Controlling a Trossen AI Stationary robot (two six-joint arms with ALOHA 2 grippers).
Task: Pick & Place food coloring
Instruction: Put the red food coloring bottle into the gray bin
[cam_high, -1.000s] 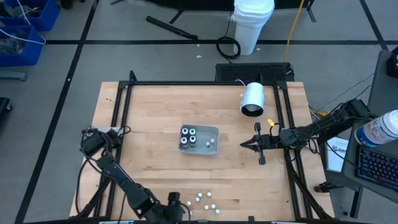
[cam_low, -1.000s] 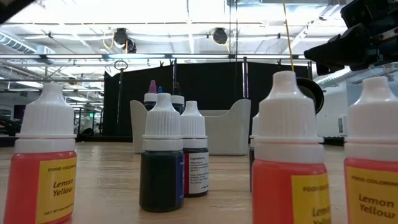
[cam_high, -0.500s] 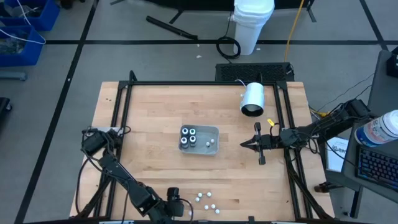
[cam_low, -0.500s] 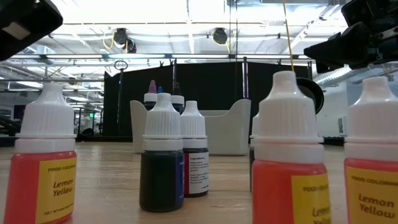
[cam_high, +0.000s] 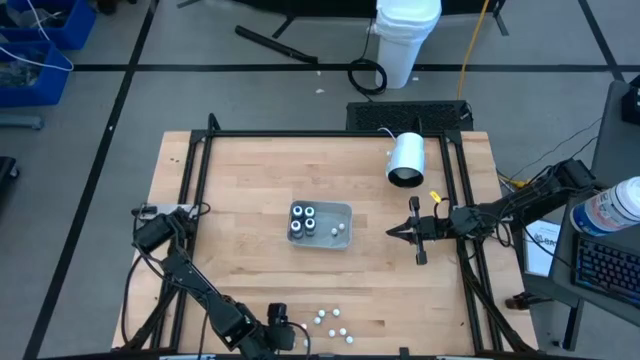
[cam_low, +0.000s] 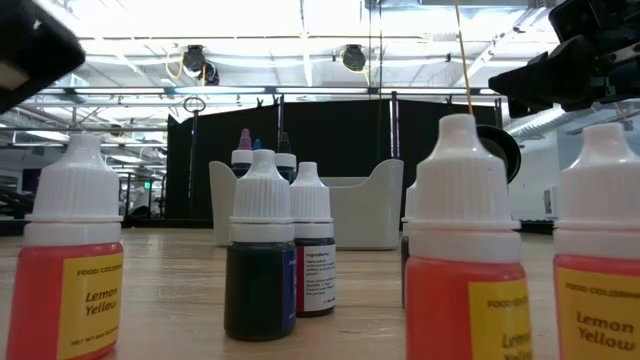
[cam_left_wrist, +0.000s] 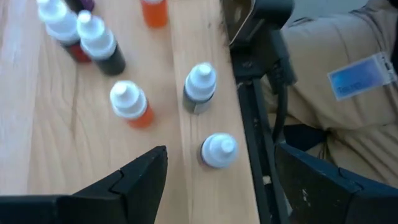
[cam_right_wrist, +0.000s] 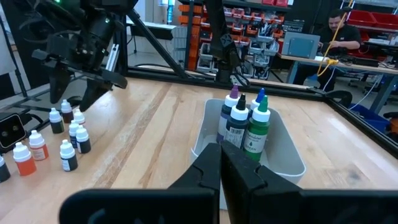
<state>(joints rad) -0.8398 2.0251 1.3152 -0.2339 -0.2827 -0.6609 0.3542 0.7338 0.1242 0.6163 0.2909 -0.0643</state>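
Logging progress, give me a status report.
Left pincer open above loose food coloring bottles at near edge. Right pincer shut, idle beside tray. Nothing blocking.

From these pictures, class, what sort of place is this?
Probably a robotics lab or workshop: a wooden table framed by rails, red parts bins on shelves, and a person at a cluttered bench.

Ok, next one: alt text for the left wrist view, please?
The open left gripper hovers over small white-capped food coloring bottles standing near the light wooden table edge. A person's beige trousers show beyond the black frame rail.
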